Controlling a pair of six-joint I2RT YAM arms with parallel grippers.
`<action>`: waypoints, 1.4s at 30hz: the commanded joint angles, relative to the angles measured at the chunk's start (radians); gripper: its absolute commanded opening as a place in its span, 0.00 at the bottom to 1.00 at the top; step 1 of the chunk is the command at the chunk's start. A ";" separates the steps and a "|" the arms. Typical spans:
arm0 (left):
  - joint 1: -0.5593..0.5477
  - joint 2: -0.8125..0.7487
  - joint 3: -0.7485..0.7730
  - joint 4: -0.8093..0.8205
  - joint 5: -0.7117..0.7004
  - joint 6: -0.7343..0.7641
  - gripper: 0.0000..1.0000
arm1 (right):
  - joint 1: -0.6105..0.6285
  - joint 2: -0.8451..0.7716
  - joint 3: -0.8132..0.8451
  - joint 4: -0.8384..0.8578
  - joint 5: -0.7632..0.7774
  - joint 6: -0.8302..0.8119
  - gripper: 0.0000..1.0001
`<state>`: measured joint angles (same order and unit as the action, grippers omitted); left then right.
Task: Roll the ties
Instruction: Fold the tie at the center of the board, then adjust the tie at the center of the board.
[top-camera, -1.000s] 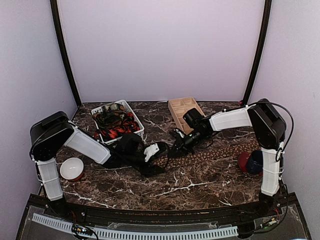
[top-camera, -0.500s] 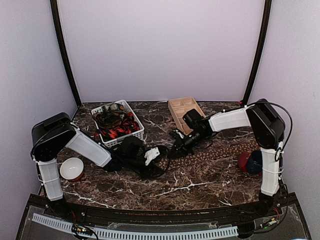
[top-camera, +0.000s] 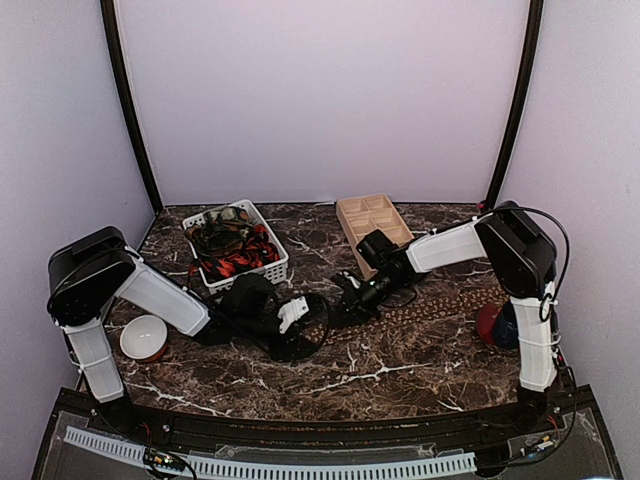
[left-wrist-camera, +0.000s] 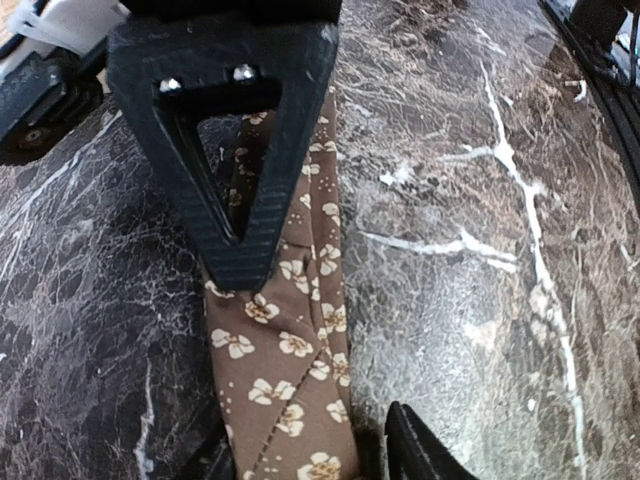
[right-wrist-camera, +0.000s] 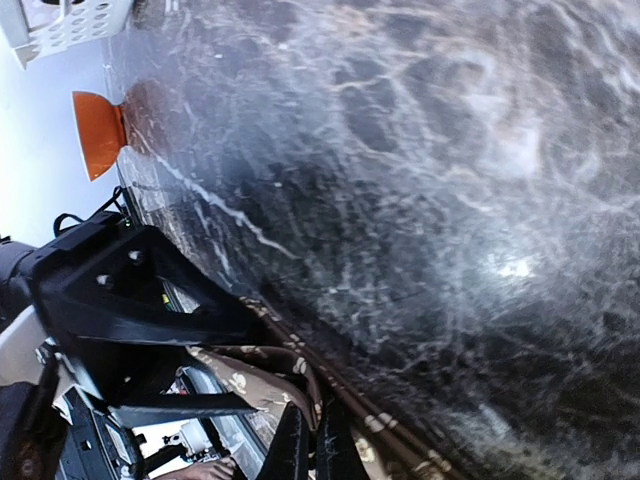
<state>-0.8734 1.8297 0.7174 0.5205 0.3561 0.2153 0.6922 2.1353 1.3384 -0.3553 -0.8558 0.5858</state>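
Right jaws pinch brown tie (left-wrist-camera: 290, 350); left jaws spread

Left gripper (left-wrist-camera: 310, 455) has its jaws apart, one either side of the tie's end. Right gripper (right-wrist-camera: 308, 445) clamps the same tie, which lies flat mid-table (left-wrist-camera: 480, 250).

brown tie (top-camera: 440, 303), tan flower print, lies flat on the table. One stretch runs lengthwise between the left gripper's (top-camera: 300, 318) parted fingers. A bunched fold is pinched in the right gripper (top-camera: 347, 300), and the rest trails off in a straight line to that gripper's right. other ties (top-camera: 232, 250), red-black and dark-patterned, sit in a tangled heap behind the left gripper, well apart from the brown one.
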 joint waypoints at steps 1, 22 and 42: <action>0.004 -0.074 -0.004 -0.031 0.025 -0.001 0.52 | 0.004 0.018 0.017 0.015 0.017 -0.017 0.00; 0.004 -0.074 0.001 -0.043 -0.015 -0.076 0.75 | 0.001 -0.023 -0.048 0.034 0.056 -0.032 0.00; 0.001 -0.008 0.006 -0.143 -0.033 0.102 0.37 | 0.024 -0.028 -0.025 -0.005 0.058 -0.039 0.00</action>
<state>-0.8787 1.8679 0.7860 0.4442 0.3279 0.2878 0.7052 2.0815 1.3003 -0.3492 -0.8139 0.5625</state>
